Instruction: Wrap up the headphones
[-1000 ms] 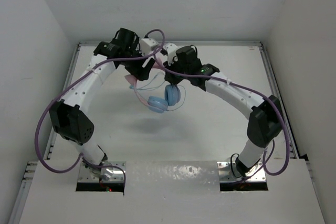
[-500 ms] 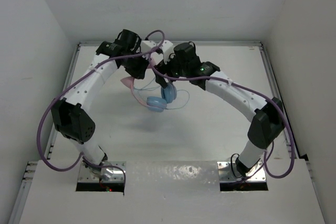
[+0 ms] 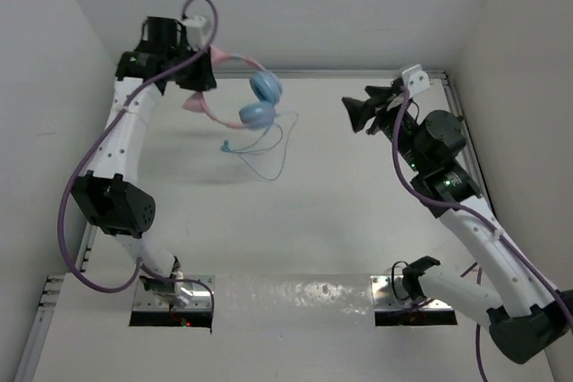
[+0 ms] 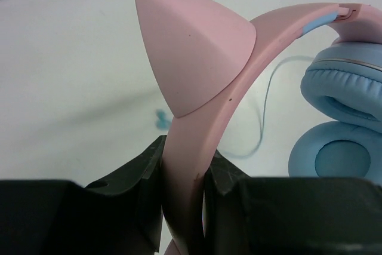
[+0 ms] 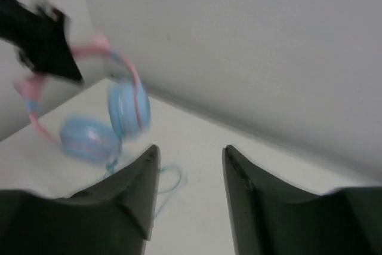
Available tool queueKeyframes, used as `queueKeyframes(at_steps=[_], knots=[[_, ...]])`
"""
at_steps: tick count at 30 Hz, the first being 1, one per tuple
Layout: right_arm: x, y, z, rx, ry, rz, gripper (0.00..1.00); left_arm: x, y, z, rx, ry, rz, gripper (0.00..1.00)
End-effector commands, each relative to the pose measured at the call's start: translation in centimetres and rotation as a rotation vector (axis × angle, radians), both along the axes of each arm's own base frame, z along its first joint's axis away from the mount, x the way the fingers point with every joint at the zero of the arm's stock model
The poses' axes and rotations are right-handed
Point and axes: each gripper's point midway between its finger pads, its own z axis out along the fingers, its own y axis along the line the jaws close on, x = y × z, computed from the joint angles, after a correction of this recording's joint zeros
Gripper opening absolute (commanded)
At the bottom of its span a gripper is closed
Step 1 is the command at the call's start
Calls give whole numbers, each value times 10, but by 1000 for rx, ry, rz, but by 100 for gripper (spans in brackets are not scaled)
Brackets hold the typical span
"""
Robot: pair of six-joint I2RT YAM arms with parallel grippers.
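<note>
Headphones (image 3: 257,115) up in the air over the far left part of the table (image 3: 340,212), hanging from their pink headband (image 3: 235,61). Two light blue ear cups (image 3: 266,87) sit close together, one above the other in the top view. One pink cat ear (image 4: 191,46) points up just above the grip. Thin teal cable (image 3: 279,145) trails below the cups in loose loops, its plug end (image 3: 226,146) to the left. Cannot tell whether the cable touches the table.

Left pincer (image 3: 204,69) clamped on the headband. In the left wrist view both dark fingers (image 4: 140,174) press the pink band from either side, just under the cat ear.

Right pincer (image 3: 352,114) well apart from the headphones, raised at the far right and aimed left towards them. Its jaws stand apart with nothing between them. The right wrist view is motion-blurred, showing the headphones at a distance beyond the fingers (image 5: 134,189).
</note>
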Motion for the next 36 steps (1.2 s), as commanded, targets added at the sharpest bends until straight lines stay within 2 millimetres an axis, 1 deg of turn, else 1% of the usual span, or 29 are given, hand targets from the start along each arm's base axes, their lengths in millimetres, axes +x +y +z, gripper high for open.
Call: queueKeyframes(at_steps=[1,3,5,6,7,8,9,10,11,13,15,16,18,19,20,21,22,23,24,25,26,27,28,29,30,31,32,33,36], knots=[[38,-18,-98,13,171,-141,71,28,10,101,-217,-245,95,0],[41,-11,-130,22,208,-112,83,31,9,132,-259,-322,99,0],[50,18,-147,75,245,-1,87,31,8,154,-312,-364,98,0],[56,31,-141,101,225,48,87,33,8,163,-325,-391,94,0],[63,53,-166,85,290,95,87,33,7,175,-342,-417,87,0],[69,63,-171,74,294,106,87,35,9,180,-357,-422,101,0],[73,85,-157,80,245,147,87,39,11,180,-362,-423,109,0],[82,100,-181,34,267,160,88,39,15,190,-376,-441,121,0],[88,119,-166,41,213,185,89,42,16,191,-383,-445,127,0],[114,129,-181,75,244,121,91,44,18,200,-405,-463,127,0],[128,134,-195,115,278,92,91,47,13,201,-436,-454,118,0],[139,138,-210,127,293,75,91,49,17,203,-445,-457,125,0],[147,146,-220,148,311,83,91,54,20,201,-487,-438,123,0],[153,159,-226,155,319,119,91,59,18,202,-503,-440,113,0],[157,164,-228,162,325,121,90,59,14,202,-522,-432,91,0],[167,171,-217,186,312,114,90,59,13,203,-536,-430,84,0],[173,175,-238,174,362,90,90,60,12,199,-548,-413,78,0],[181,174,-240,184,367,62,90,61,12,196,-550,-403,73,0],[190,177,-233,212,359,40,90,62,11,193,-556,-393,73,0],[200,172,-249,227,386,-20,89,60,10,192,-560,-385,68,0],[206,171,-251,235,383,-47,89,60,10,191,-561,-381,66,0],[215,173,-242,257,363,-63,89,59,9,192,-564,-381,64,0],[220,175,-243,262,357,-66,89,58,9,194,-564,-388,60,0],[225,180,-253,249,361,-58,88,59,9,195,-563,-391,62,0],[231,187,-241,255,334,-37,88,58,10,197,-561,-399,64,0],[234,193,-242,250,335,-26,88,59,11,196,-558,-401,69,0],[238,197,-252,242,353,-23,87,60,11,196,-555,-403,68,0],[244,201,-246,253,353,-24,86,60,11,196,-554,-402,70,0],[258,200,-260,287,385,-77,80,60,12,199,-551,-414,65,0]])
